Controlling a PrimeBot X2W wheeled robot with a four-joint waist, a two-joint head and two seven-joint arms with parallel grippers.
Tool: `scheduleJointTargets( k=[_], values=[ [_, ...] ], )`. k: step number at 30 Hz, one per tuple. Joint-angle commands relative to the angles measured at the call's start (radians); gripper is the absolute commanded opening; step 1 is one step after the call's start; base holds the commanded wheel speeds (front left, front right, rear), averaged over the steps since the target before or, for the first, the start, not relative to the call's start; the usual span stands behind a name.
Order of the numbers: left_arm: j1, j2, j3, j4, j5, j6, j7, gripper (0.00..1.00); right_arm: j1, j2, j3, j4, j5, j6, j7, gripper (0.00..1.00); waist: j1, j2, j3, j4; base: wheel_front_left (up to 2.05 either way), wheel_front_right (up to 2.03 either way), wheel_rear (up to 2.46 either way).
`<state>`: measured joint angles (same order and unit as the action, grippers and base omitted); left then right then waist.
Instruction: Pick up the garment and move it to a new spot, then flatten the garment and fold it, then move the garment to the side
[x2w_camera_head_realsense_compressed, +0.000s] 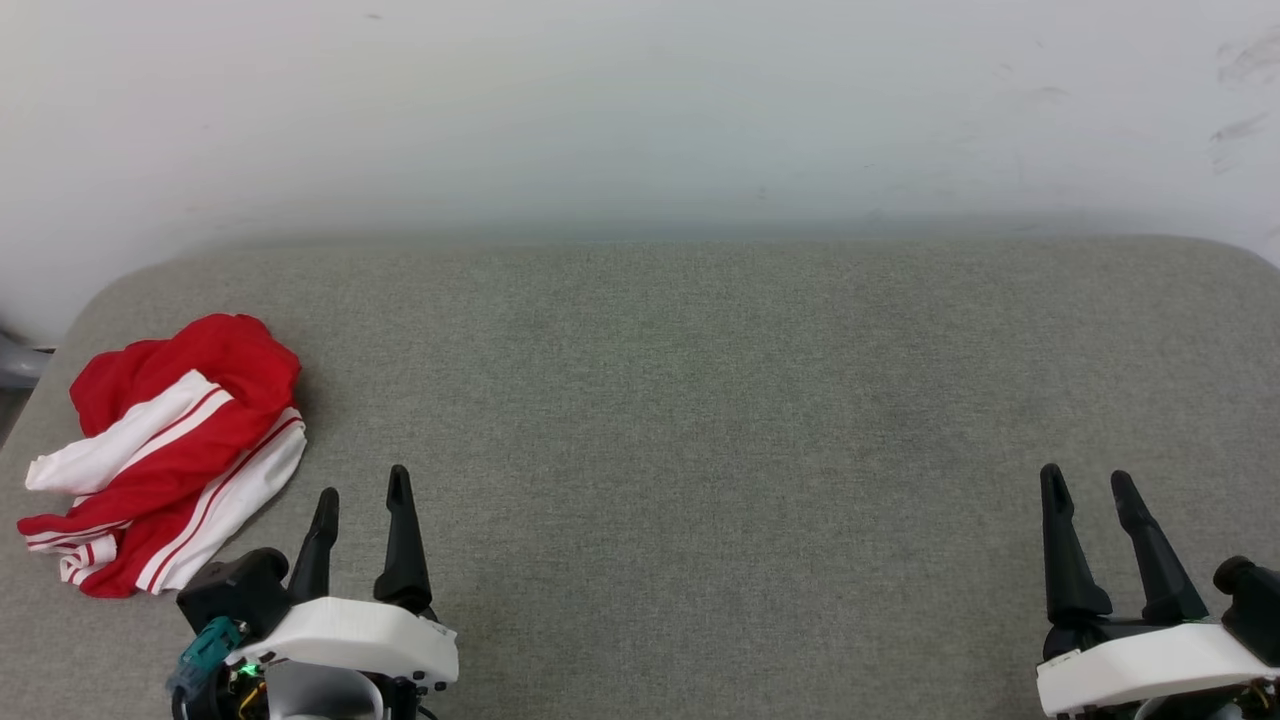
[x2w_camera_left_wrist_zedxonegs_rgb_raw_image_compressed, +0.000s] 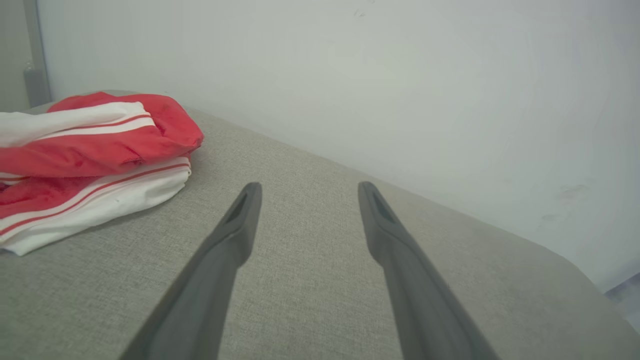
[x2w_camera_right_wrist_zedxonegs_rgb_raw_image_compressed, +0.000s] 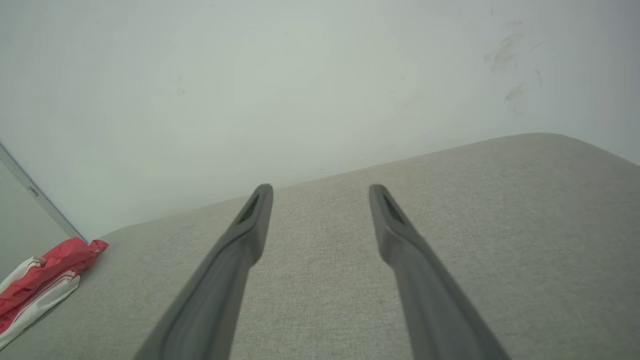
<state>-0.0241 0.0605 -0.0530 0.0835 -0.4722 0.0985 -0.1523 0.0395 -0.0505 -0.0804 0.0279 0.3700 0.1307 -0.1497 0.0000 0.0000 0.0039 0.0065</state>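
The garment (x2w_camera_head_realsense_compressed: 170, 450) lies crumpled in a heap at the left end of the grey padded surface (x2w_camera_head_realsense_compressed: 700, 400), red with white sleeves and red-white striped trim. It fills the upper left of the left wrist view (x2w_camera_left_wrist_zedxonegs_rgb_raw_image_compressed: 90, 160) and sits small at the lower left of the right wrist view (x2w_camera_right_wrist_zedxonegs_rgb_raw_image_compressed: 40, 280). My left gripper (x2w_camera_head_realsense_compressed: 362, 488) is open just right of the heap and nearer me, holding nothing (x2w_camera_left_wrist_zedxonegs_rgb_raw_image_compressed: 305, 187). Far off at the lower right my right gripper (x2w_camera_head_realsense_compressed: 1085, 478) stands open and empty over bare fabric (x2w_camera_right_wrist_zedxonegs_rgb_raw_image_compressed: 320, 189).
A pale wall (x2w_camera_head_realsense_compressed: 640, 110) rises directly behind the surface. The surface's rounded left corner (x2w_camera_head_realsense_compressed: 90, 300) lies just beyond the garment, with a grey fitting (x2w_camera_head_realsense_compressed: 20, 365) past the edge. The wide grey stretch between the grippers is bare fabric.
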Motion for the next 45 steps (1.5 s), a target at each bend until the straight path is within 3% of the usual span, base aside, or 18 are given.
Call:
scheduleJointTargets(
  k=[1,23,45],
  values=[
    [0.005,0.008,-0.004,-0.016,0.032,0.008,-0.009,1.00,0.003,0.000,0.001,-0.018,-0.034,0.000,-0.013,1.00,0.0000,0.0000,-0.001,0.000,0.00,0.00,0.00],
    [0.029,0.011,-0.040,-0.059,0.227,-0.001,-0.060,1.00,0.033,0.000,0.007,-0.058,-0.198,0.000,-0.063,1.00,0.0000,0.0000,-0.008,0.002,0.00,0.00,0.00],
    [0.054,-0.005,-0.033,-0.061,0.365,-0.025,-0.102,1.00,0.061,0.001,0.015,-0.062,-0.277,0.000,-0.106,1.00,0.0000,0.0000,-0.006,0.004,0.00,0.00,0.00]
  ],
)
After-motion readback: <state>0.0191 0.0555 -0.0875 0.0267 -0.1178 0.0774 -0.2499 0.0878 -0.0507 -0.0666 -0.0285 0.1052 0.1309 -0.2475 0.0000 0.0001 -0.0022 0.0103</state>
